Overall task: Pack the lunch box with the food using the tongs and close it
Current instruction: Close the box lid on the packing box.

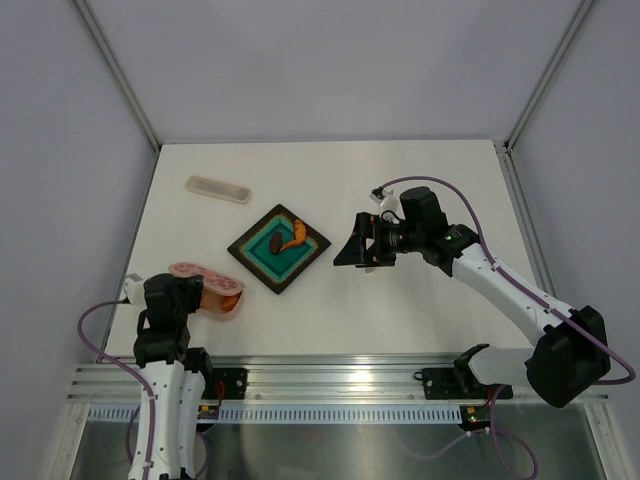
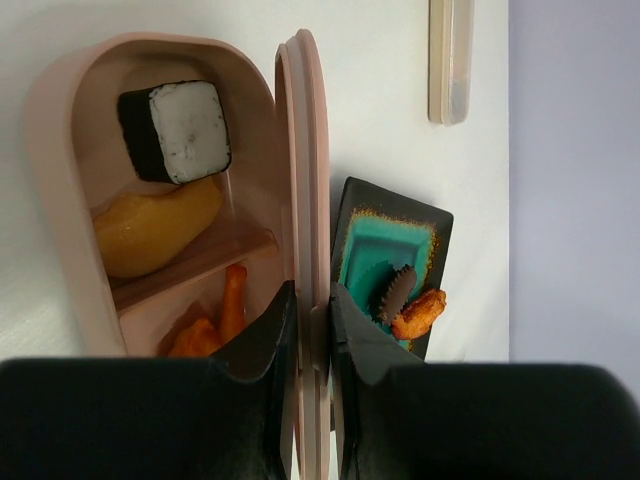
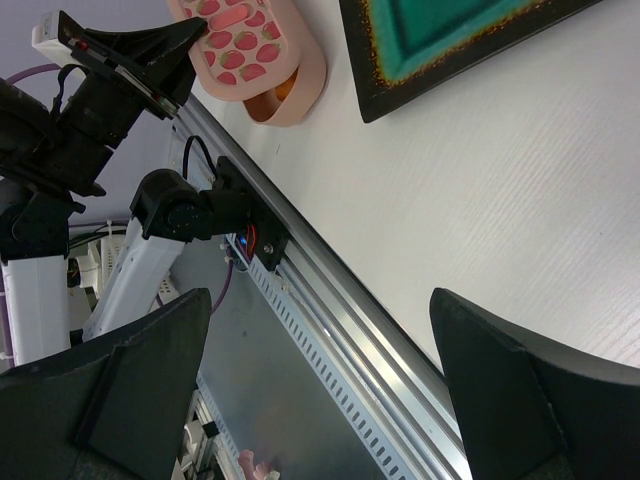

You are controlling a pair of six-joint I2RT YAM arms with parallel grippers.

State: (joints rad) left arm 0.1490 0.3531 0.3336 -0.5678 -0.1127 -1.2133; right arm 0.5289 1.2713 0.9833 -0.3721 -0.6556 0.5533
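White desk (image 1: 420, 310). I see left end effector (image 2: 310, 297) clamped on lid (image 2: 300, 150) edge of open lunch box (image 2: 60, 200), near-left corner. Right end effector (image 1: 350, 242) spread apart, hovering right of tray (image 1: 258, 264) holding shrimp (image 1: 292, 238).

One lunch box (image 2: 60, 200) with one lid (image 3: 235, 40), at eight o'clock from the one dark tray (image 1: 262, 272); one pale case (image 1: 218, 189) at eleven. Inside the box: one rice roll (image 2: 178, 130), one yellow piece (image 2: 155, 232), one orange stick (image 2: 233, 300), one orange lump (image 2: 195, 340). On the tray: one orange shrimp (image 2: 420, 312), one brown lump (image 2: 395, 292). Two pincers: left pincer (image 2: 310, 300), right pincer (image 3: 320, 300)
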